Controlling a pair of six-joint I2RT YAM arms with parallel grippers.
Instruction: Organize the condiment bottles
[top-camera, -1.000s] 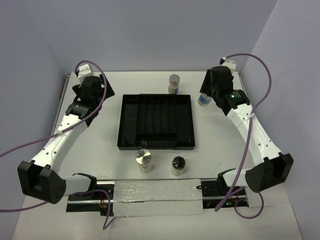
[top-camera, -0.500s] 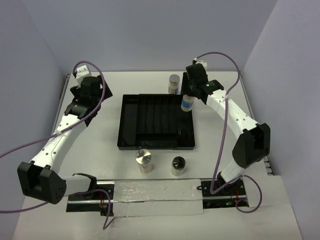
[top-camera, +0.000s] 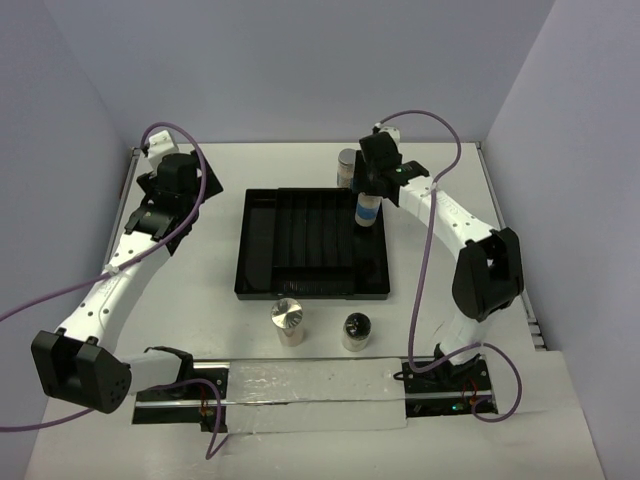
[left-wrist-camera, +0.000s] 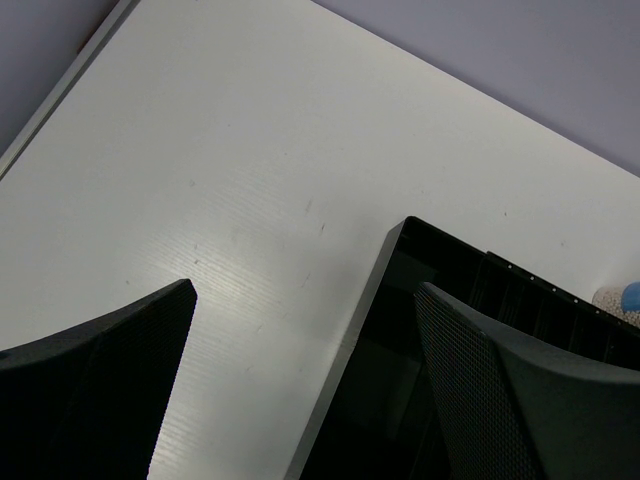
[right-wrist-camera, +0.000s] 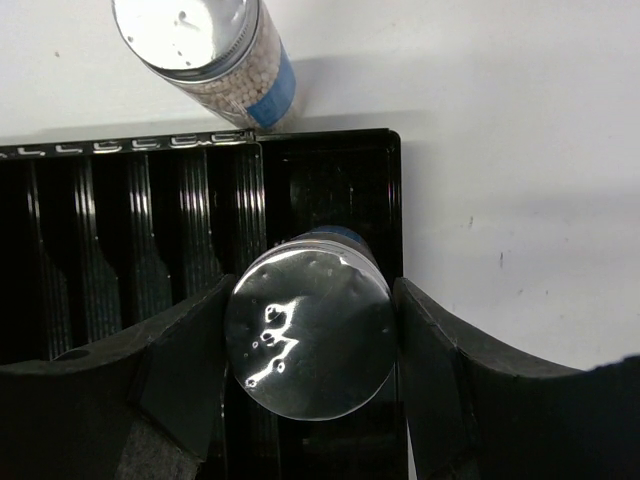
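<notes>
My right gripper (top-camera: 368, 193) is shut on a blue-labelled condiment bottle (top-camera: 368, 209), its silver lid (right-wrist-camera: 308, 335) clamped between both fingers. The bottle stands upright over the back right corner of the black divided tray (top-camera: 262, 250). A second bottle (right-wrist-camera: 215, 55) with a silver lid stands on the table just behind the tray, partly hidden by my right gripper in the top view. Two more bottles stand in front of the tray, one silver-lidded (top-camera: 288, 322) and one dark-lidded (top-camera: 357, 330). My left gripper (top-camera: 185, 190) hangs open and empty to the left of the tray.
In the left wrist view the tray's back left corner (left-wrist-camera: 400, 330) lies between my open fingers (left-wrist-camera: 500, 400). A clear plastic strip (top-camera: 310, 395) runs along the near edge between the arm bases. Purple cables loop off both arms.
My right arm has swung left, carrying the blue-labelled bottle from the table right of the tray to over the tray's back right corner. The left arm has shifted only slightly.
</notes>
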